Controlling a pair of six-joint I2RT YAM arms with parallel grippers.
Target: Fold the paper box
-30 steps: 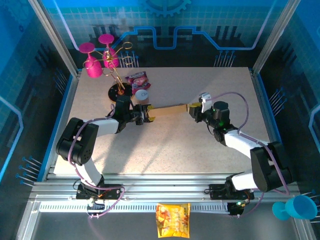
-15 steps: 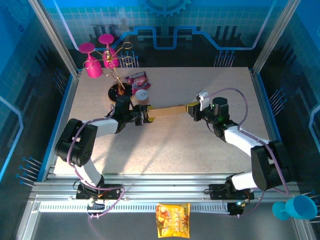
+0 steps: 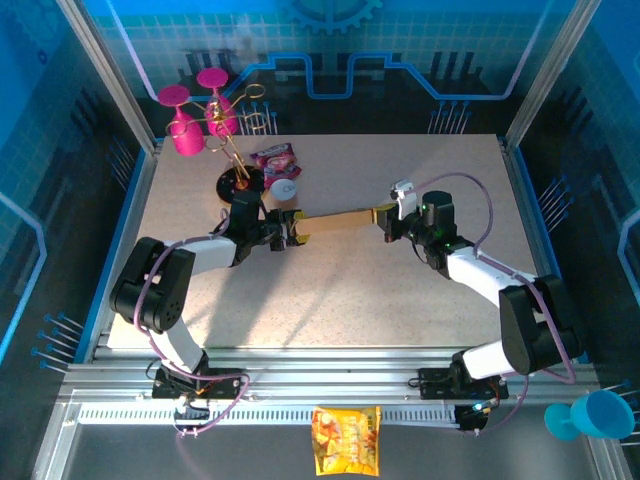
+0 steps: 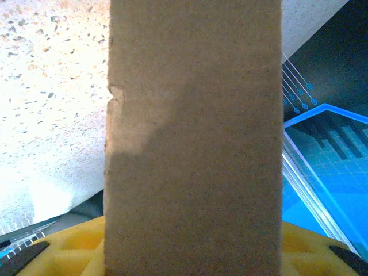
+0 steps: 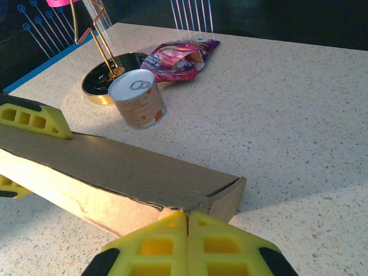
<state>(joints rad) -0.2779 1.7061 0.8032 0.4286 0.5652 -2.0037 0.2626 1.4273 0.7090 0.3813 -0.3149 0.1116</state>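
Note:
The paper box point(image 3: 340, 218) is a long, narrow brown cardboard piece with some depth to it, held level just above the table between both arms. My left gripper point(image 3: 298, 230) is shut on its left end. In the left wrist view the cardboard point(image 4: 192, 144) runs up the middle, with a yellow finger point(image 4: 63, 250) on each side of it. My right gripper point(image 3: 386, 216) is at the right end. There its yellow fingers point(image 5: 155, 247) meet on a thin seam, pinching the box's torn corner edge point(image 5: 190, 201). The box body point(image 5: 109, 167) runs away to the left.
A small tin can point(image 3: 284, 188) stands just behind the box's left end, next to a black round base with a gold stand point(image 3: 238, 182) and a pink snack packet point(image 3: 274, 157). Pink glasses point(image 3: 186, 128) are at the back left. An orange-yellow packet point(image 3: 346, 440) lies off the table in front.
My right gripper and forearm have crept slightly left and toward the back, with the box end in them. The left arm and the box's left end have stayed put.

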